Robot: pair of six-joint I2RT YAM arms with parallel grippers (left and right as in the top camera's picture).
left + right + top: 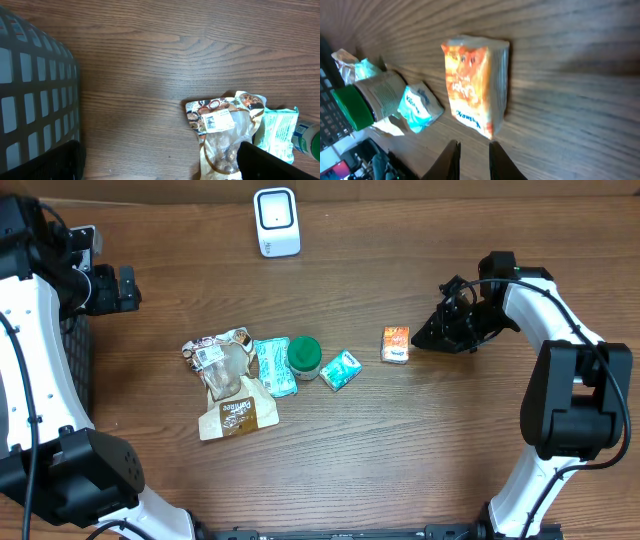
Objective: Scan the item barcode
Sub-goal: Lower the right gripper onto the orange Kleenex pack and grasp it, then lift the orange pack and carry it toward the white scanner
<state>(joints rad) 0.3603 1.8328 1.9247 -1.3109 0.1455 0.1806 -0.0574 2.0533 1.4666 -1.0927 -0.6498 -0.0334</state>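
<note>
right gripper (pixel 471 159) nearly clenched, empty, just short of orange pack (pixel 477 84); should spread wider first, then straddle pack squarely; left gripper (pixel 128 288) released, far from pack

The worktop (pixel 400 450) is looking like brown wood with wavy grain. The orange packet (pixel 476 85) is shining like crinkly plastic. The basket (pixel 35 100) is looking like dull grey plastic.

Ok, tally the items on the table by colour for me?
Orange: 1, orange packet
Teal: 2, small teal packet, teal pouch
Green-lidded: 1, jar
Brown: 1, snack bag with clear window
White: 1, scanner
Total: 6
</note>
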